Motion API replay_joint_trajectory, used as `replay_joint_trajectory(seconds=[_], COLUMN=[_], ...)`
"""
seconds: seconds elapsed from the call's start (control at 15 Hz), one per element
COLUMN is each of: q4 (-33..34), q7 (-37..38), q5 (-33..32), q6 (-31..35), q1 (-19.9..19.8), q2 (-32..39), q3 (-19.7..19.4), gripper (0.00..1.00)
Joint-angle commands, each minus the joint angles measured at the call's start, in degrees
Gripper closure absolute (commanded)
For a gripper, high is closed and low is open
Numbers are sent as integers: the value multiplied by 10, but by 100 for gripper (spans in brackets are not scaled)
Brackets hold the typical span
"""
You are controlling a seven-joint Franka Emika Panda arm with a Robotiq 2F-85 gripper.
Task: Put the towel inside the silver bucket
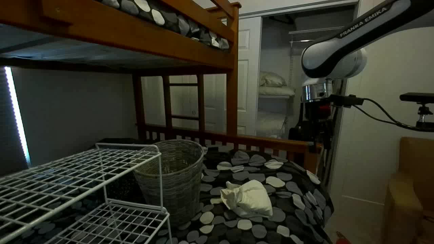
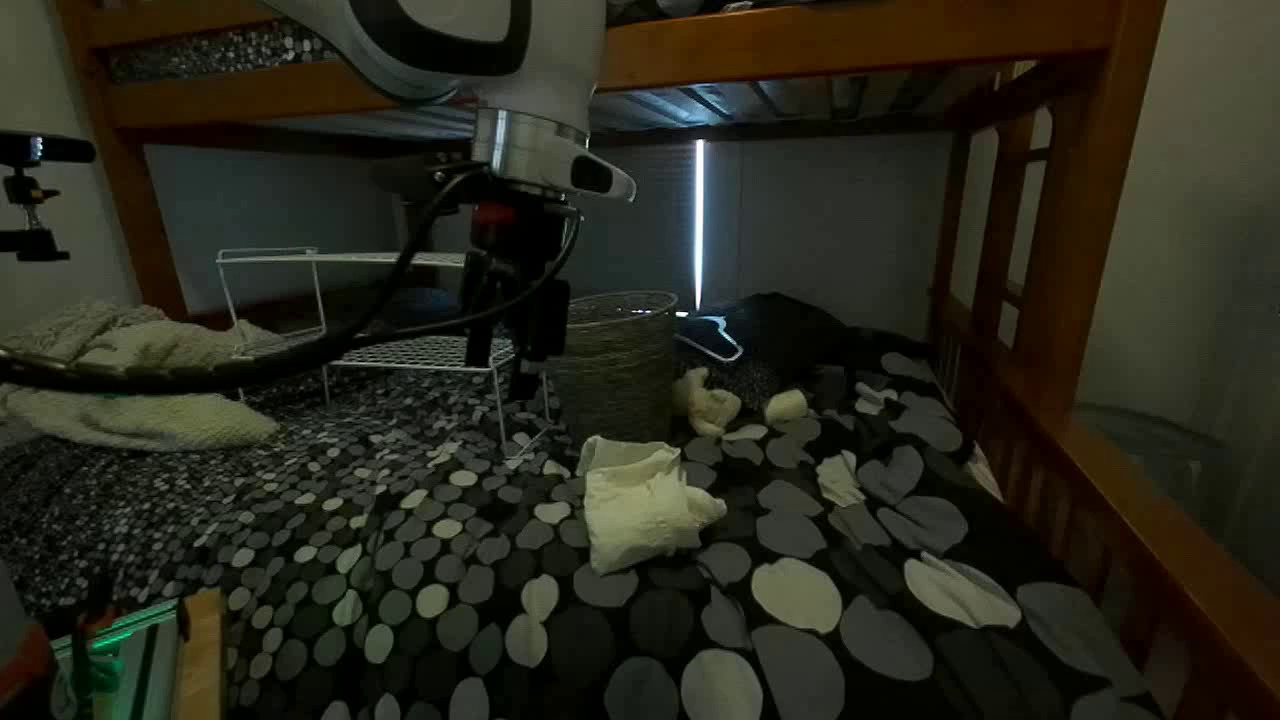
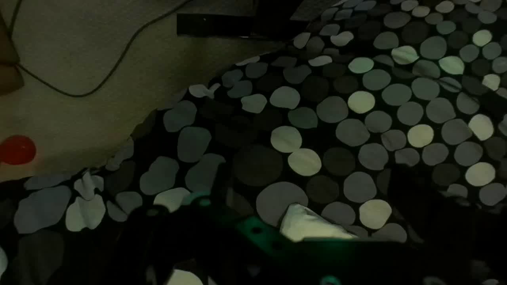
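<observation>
You have one grey woven bucket (image 1: 174, 189), standing mouth-up on the dotted bed (image 2: 420, 640). You have one towel (image 1: 249, 200), a cream bundle lying outside the bucket, just beside it on the right in an exterior view; a strip of bed shows between the two. Your one tool (image 2: 502, 368) is released: in the wrist view its two fingers (image 3: 416, 198) stand well apart. It hangs above the bed, well to the right of the bucket in an exterior view.

Close to the bucket you have one white wire rack (image 1: 112, 162) with two shelves; it blocks part of your sight of the bucket, and you cannot tell whether they touch. Black cabling (image 2: 200, 375) crosses left of the bucket in an exterior view, before one heap of pale fleece (image 2: 150, 425). Beyond the bucket you see one white hanger (image 2: 738, 350) and two small pale lumps (image 2: 786, 406), too dim to name. One wooden upper bunk (image 1: 152, 37) sits higher than the bucket. One red round thing (image 3: 18, 149) rests on the floor (image 3: 99, 118), well apart from the bucket.
</observation>
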Motion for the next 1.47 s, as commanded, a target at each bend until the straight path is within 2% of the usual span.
replay_joint_trajectory(seconds=[0.0,0.4,0.53,0.73,1.13,1.4], q4=[1,7,12,8,2,8], q7=[-1,-19,-71,-111,-157,-222], q5=[1,-5,27,66,165,254], q6=[-1,14,37,124,232,296], q1=[-4,-3,7,10,7,-2], q2=[0,15,43,83,174,226], q3=[4,1,-13,-18,-9,-3], gripper=[0,0,0,0,0,0])
